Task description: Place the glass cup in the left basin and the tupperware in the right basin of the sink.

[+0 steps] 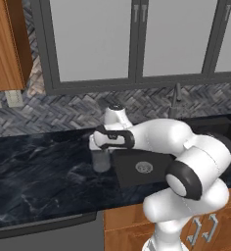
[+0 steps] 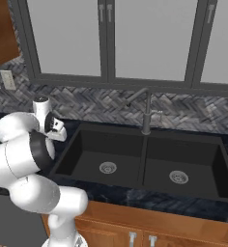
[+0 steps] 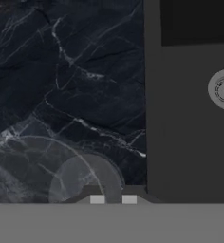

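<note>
Pincer (image 3: 113,199) points down at the dark marble desk (image 1: 34,181), just left of the sink (image 2: 145,161). Its two pale tips sit close together, nearly touching, at the bottom of the hand view, over the rim of the glass cup (image 3: 71,175); jaws are narrow and look pinched on the cup's wall, though the contact itself is partly hidden.

Glass cup: small, plain tumbler, translucent greyish, cylinder-shaped, no handle. In the hand view it is seen from above as faint round outlines with the marble veining visible through it. In the left base view the cup (image 1: 101,161) is held upright above the desk directly under the hand, just beside the sink's left edge.

Left basin (image 2: 99,157): matte black rectangular well, round silver drain (image 2: 107,168). Right basin (image 2: 183,166): same form, its own silver drain (image 2: 178,177), set apart by a centre divider. Dark grey faucet (image 2: 146,113) stands behind the divider.

Behind: herringbone grey backsplash (image 2: 101,103), grey-framed window panes (image 2: 149,38), wooden cabinet (image 1: 5,44) at upper left, pale wall outlets (image 1: 12,99) below it.

No brand, label or readable writing on cup, sink or faucet.
</note>
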